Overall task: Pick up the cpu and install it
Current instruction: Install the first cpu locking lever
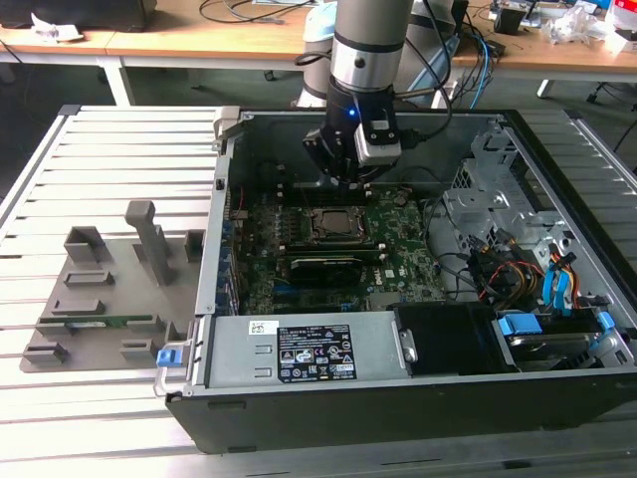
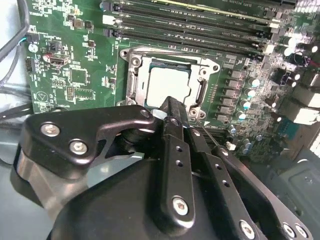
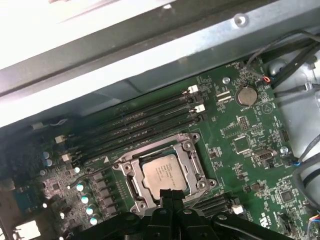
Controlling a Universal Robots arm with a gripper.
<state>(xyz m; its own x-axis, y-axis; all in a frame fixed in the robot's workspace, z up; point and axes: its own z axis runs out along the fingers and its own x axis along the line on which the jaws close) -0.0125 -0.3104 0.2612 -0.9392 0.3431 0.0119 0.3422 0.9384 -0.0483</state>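
1. Although the task names a pickup, the cpu [image 3: 163, 174] already lies flat inside the socket frame [image 3: 131, 171] on the motherboard [image 3: 240, 150], centre of the frame in the first wrist view; in the second wrist view the cpu [image 2: 167, 85] sits upper centre, silvery top up.
2. End effector [image 3: 169, 196] hangs just above the near edge of the socket, its fingers [image 2: 173, 120] drawn together to a narrow tip and gripping nothing. In the exterior view the end effector [image 1: 343, 174] stands over the upper middle of the open computer case [image 1: 299, 408], which rests on the slatted tabletop [image 1: 119, 149].
3. Memory slots [image 3: 140, 125] run beside the socket, on its far side from the fingers.
4. Judgement: chip appears placed; whether it is fully seated in its keys cannot be told.
5. Risks from here:
   - a chip resting askew would bend socket pins if pressed down;
   - the closed tip sits near the chip edge, so a sideways drift could nudge the cpu out of place;
   - descending off-centre could strike the metal frame or nearby capacitors [image 3: 85, 200].
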